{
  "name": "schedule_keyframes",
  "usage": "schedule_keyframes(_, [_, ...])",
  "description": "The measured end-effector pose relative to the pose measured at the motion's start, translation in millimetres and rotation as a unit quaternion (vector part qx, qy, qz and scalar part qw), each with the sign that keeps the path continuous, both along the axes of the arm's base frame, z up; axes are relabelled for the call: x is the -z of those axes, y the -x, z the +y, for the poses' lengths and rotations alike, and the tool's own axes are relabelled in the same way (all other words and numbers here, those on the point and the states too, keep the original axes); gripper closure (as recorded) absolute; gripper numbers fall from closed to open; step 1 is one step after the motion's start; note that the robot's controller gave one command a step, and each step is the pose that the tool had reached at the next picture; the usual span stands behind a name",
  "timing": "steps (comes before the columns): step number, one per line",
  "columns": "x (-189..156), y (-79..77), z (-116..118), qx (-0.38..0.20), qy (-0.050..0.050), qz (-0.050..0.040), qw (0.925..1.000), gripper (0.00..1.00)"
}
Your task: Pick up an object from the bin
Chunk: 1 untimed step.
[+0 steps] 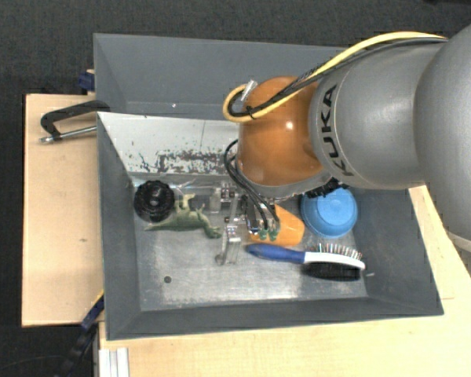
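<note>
- Nearest, flat on the floor of the bin (pixel 188 277): brush (pixel 334 264), blue handle, bristle head to the right, lying loose, handle tip just right of the gripper.
- Just beyond, gripper (pixel 231 246) low over mid-floor, between green toy-like thing (pixel 190 220) on the left and orange thing (pixel 289 228) on the right, probably the likeliest picks. Open or closed: cannot tell. Nothing seen held.
- Farther: blue cup (pixel 330 210) right, black round thing (pixel 151 199) left, well apart.
- Under orange wrist cover (pixel 279 144): parts of cup and orange thing hidden, kind unclear.
</note>
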State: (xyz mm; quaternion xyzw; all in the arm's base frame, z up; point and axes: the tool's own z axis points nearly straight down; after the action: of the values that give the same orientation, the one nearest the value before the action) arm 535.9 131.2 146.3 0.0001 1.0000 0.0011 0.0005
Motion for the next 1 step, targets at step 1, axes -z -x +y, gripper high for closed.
schedule_keyframes(1, [67.1,-52.2,40.6,0.146,-0.001,-0.0063,0.9892,0.00])
